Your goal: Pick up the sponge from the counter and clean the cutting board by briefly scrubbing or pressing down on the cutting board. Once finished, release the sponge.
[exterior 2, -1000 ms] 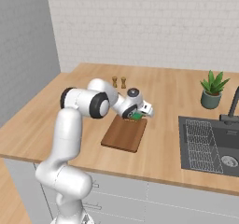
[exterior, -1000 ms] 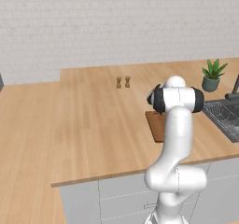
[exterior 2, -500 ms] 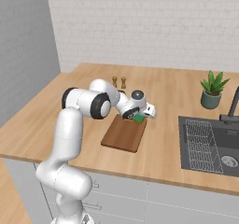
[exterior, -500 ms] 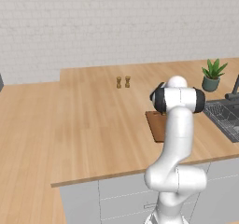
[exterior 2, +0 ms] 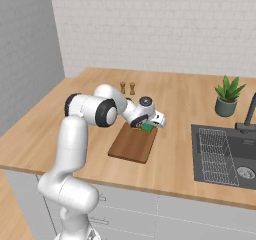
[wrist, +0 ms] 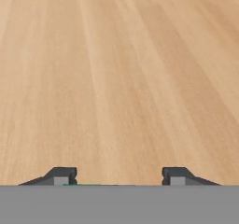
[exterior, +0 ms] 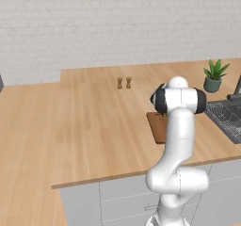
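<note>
White brick wall behind, light wood bench (exterior 2: 185, 171) with a sink (exterior 2: 225, 151) and potted plant (exterior 2: 227, 96) on the right. Jaws (exterior 2: 146, 127) are clamped on the green sponge (exterior 2: 148, 127), right at the far end of the dark cutting board (exterior 2: 132, 144). Two little shakers (exterior 2: 127, 88) stand further back.

You face a white brick wall (exterior: 117, 22); a plain grey wall (exterior 2: 25, 59) stands at the left. Grey cabinet fronts (exterior 2: 165, 216) below. A dark sink (exterior 2: 225, 154) with a black tap (exterior 2: 248, 115), a potted plant (exterior 2: 227, 96) near it, two small wooden shakers (exterior: 124, 83) toward the back. Even, flat light.
</note>
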Tool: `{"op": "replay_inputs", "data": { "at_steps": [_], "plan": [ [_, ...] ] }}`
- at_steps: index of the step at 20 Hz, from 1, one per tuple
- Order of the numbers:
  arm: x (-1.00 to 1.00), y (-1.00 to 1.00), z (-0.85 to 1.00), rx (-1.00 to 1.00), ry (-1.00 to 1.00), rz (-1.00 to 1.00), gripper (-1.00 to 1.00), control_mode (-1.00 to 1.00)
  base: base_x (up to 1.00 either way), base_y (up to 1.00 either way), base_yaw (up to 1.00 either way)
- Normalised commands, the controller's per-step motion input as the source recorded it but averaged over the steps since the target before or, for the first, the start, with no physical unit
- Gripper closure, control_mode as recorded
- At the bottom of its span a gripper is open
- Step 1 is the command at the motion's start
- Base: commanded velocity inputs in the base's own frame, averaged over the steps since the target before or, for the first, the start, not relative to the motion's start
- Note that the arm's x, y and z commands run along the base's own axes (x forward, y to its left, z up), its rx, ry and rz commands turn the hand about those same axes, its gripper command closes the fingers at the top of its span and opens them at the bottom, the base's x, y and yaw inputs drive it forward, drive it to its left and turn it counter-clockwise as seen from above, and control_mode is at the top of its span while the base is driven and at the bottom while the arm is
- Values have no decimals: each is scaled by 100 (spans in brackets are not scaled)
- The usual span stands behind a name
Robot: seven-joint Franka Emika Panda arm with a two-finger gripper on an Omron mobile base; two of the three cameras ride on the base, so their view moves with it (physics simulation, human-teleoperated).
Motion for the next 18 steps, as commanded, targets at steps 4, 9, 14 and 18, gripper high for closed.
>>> {"op": "replay_inputs", "data": {
  "at_steps": [4,9,14,18],
  "plan": [
    [-13,3,0,0,3,0,100,-100,0,0,0],
    [-31,-5,0,0,0,0,100,-100,0,0,0],
    [-44,-2,0,-1,-9,0,100,-100,0,0,0],
    [-45,0,0,-3,-19,1,100,-100,0,0,0]
  ]
}}
